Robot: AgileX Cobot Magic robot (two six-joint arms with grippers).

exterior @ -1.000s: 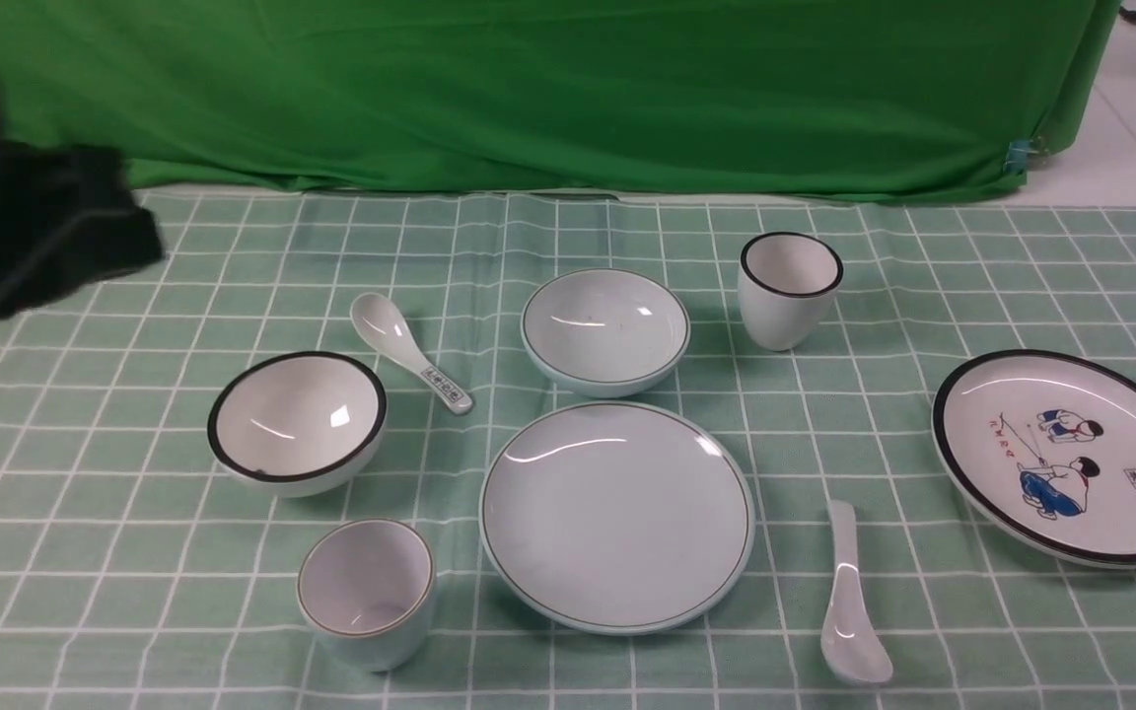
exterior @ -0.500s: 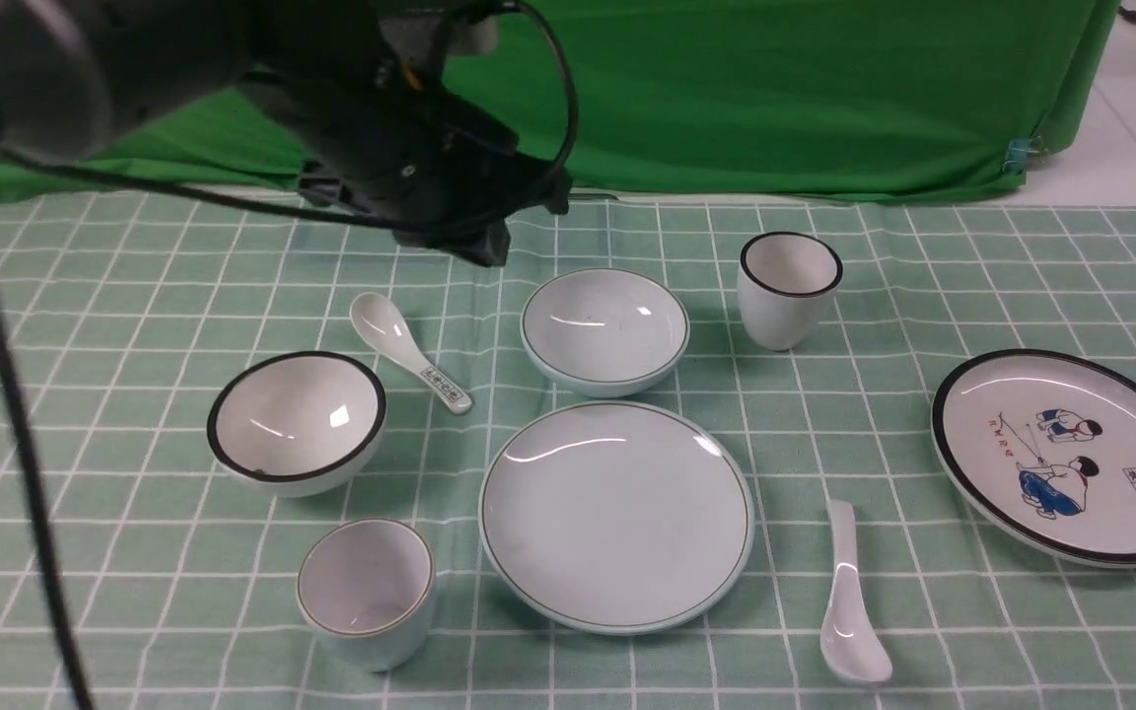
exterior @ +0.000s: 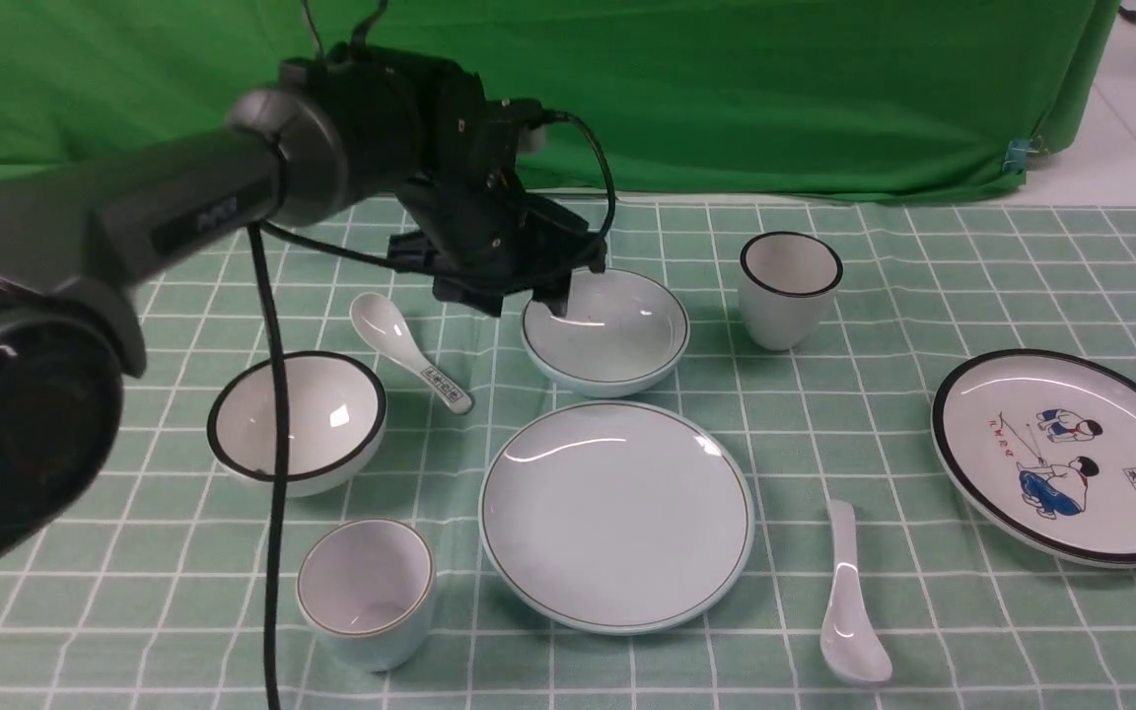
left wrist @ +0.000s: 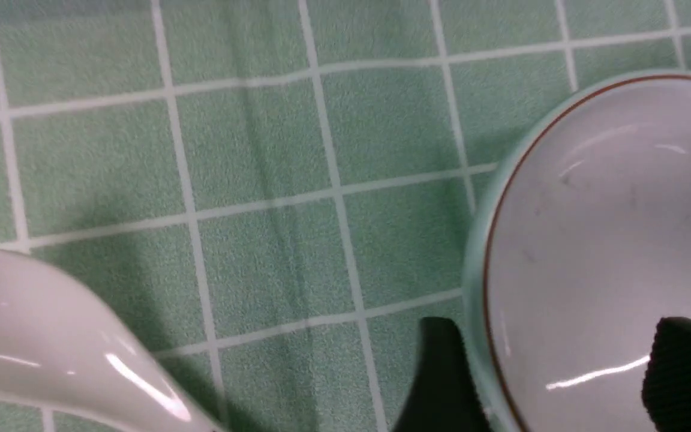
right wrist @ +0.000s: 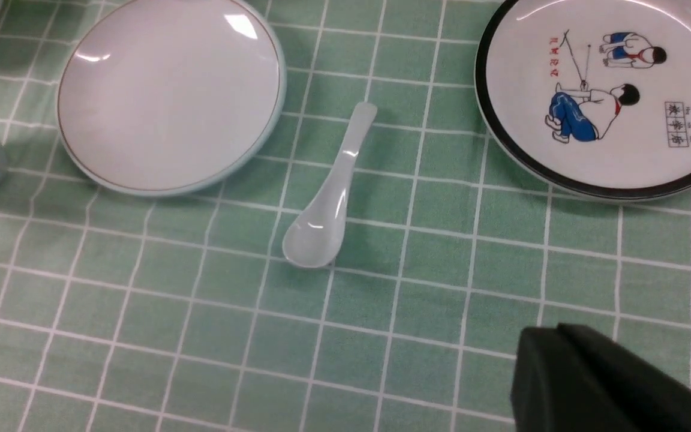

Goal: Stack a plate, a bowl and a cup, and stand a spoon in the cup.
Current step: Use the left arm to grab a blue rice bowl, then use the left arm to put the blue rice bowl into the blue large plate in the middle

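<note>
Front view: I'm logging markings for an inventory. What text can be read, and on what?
Cartoon plate: red characters and boxed dark characters, too small to read.
Patterned spoon handle: boxed marks, too small.
Left arm: pale logo, blurred.
No text reads clearly.

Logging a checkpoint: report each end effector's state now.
Left end effector: open, straddling the bowl rim, gripping nothing.
Right end effector: shut, empty.

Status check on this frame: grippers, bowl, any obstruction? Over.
Left gripper open, jaws astride the bowl at its left rim, no grip yet. Right gripper shut, empty. Plate bare; nothing between it and bowl.
</note>
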